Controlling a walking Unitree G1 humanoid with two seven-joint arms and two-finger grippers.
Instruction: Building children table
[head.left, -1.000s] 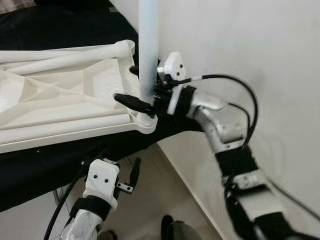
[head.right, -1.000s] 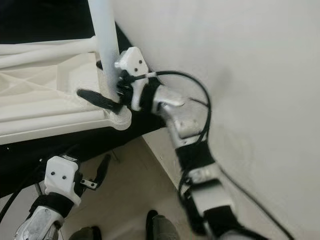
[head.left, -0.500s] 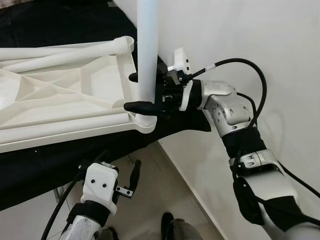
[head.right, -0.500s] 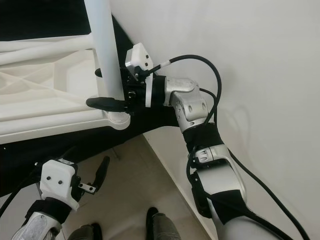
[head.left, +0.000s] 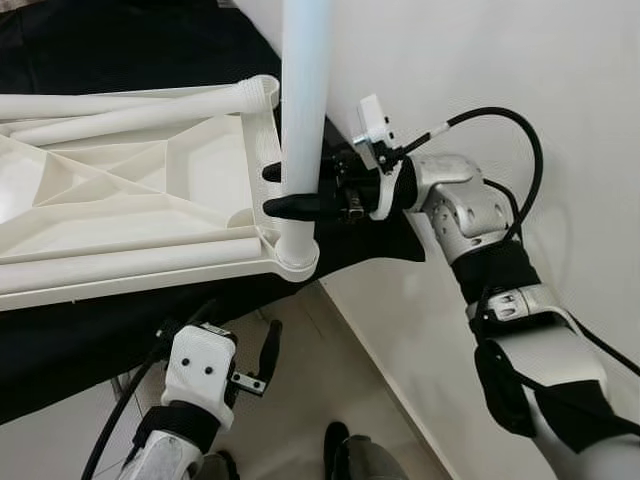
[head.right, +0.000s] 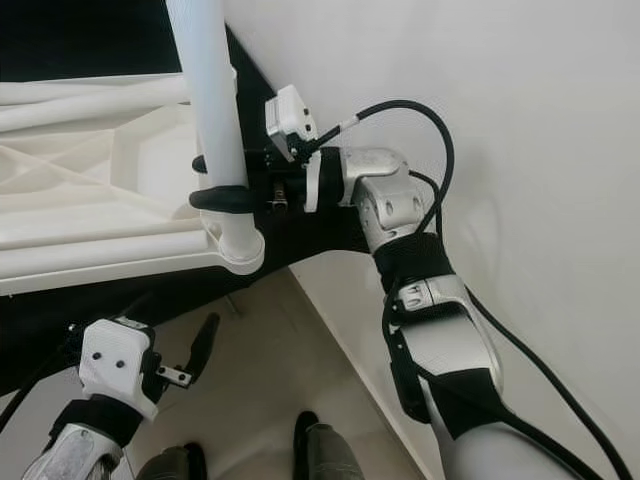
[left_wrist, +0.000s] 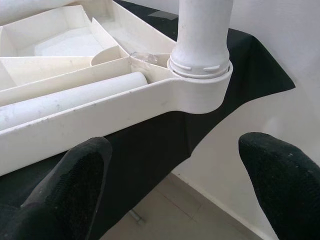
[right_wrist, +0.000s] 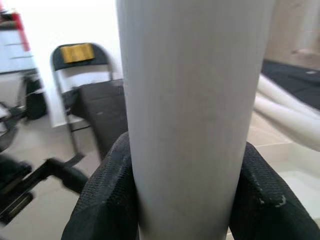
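Already one leg (head.left: 303, 110) stands in its corner socket (left_wrist: 200, 92), pinched by the right claw (head.left: 297, 190); left claw (head.left: 262, 352) spread; other legs (head.left: 130, 262) lie loose in the upturned tabletop (head.left: 130, 190).

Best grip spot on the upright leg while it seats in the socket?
Partway up the leg, well above the corner socket, from the wall side, as the right gripper does now. The round, upright shaft fits between two fingers; a hold there probably steadies it while turning.

table leg (head.left: 303, 110) top cut off by frame, tabletop (head.left: 130, 200) cropped at left edge
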